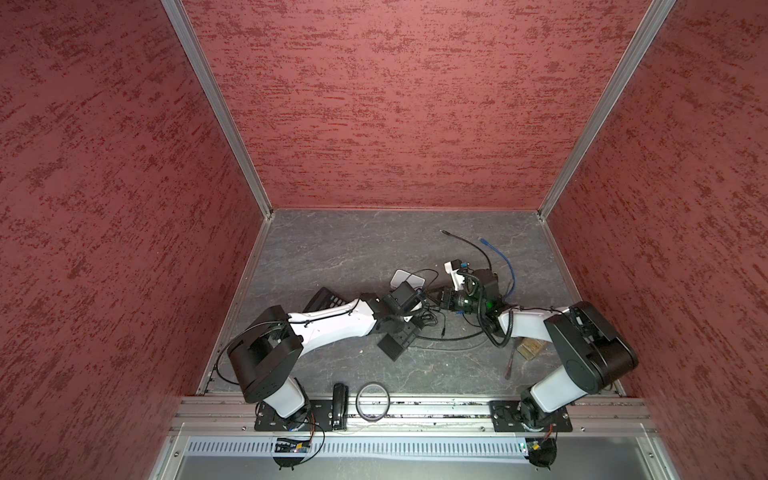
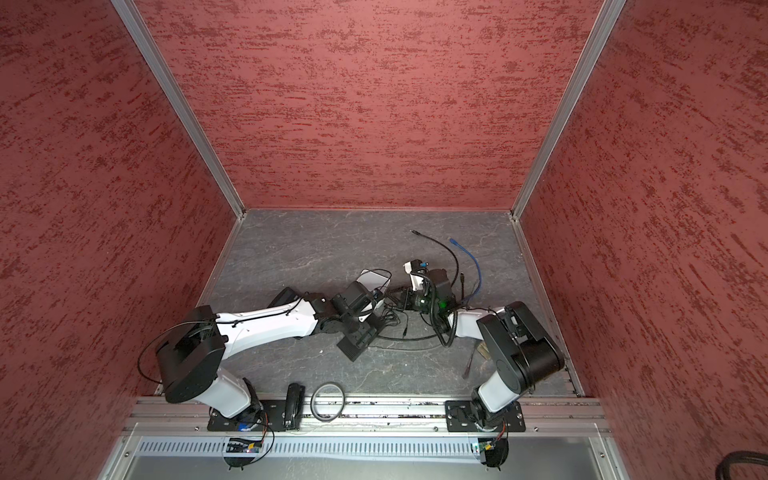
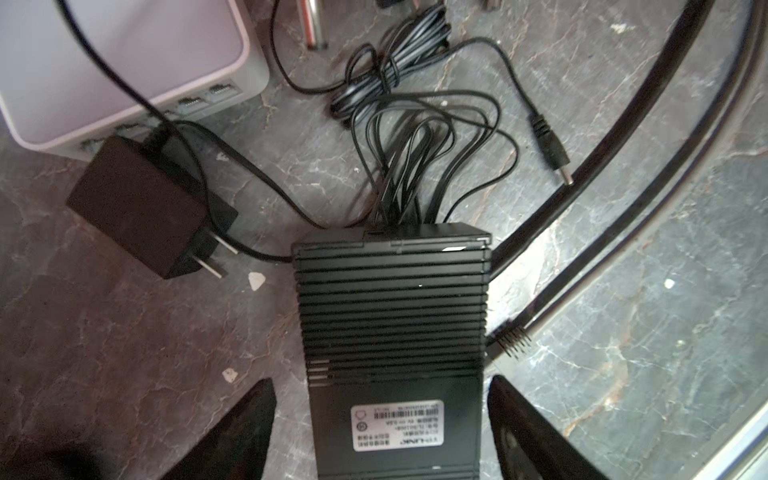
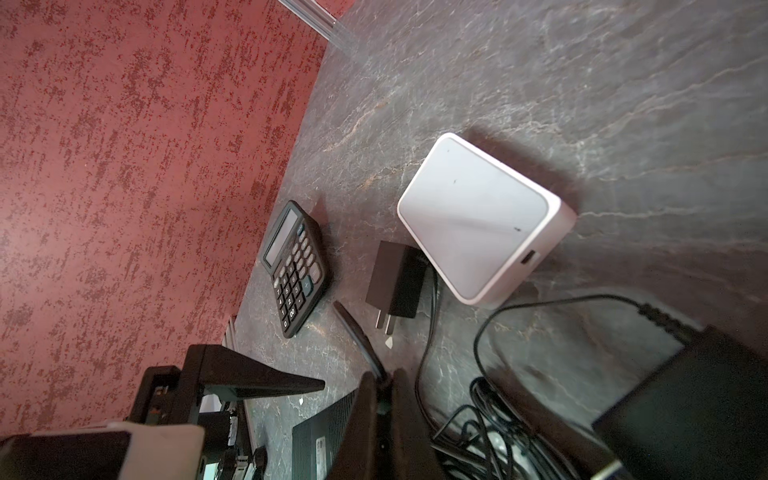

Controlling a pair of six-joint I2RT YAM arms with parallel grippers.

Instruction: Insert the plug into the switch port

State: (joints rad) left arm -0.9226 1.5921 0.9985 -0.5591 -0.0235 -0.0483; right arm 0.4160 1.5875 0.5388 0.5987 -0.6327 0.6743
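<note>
Black ribbed plastic switch box (image 3: 390, 316) lies flat, label side up, on the grey marbled surface (image 3: 631, 324). Small black barrel plug (image 3: 550, 151) lies loose on the surface past the box's far end, clear of it (a bundle of thin black lead (image 3: 390, 70) lies tangled nearby). The left pincer (image 3: 380, 383) stands wide open, one finger either side of the switch box, gripping nothing. Black wall adapter (image 3: 141, 203) sits just beside a white rounded square box (image 3: 116, 62). The right pincer (image 4: 382, 384) is pinched closed, a thin dark cord (image 4: 353, 332) running out from between its tips. Black desk calculator (image 4: 295, 266) lies near the red textured wall (image 4: 124, 166).
</note>
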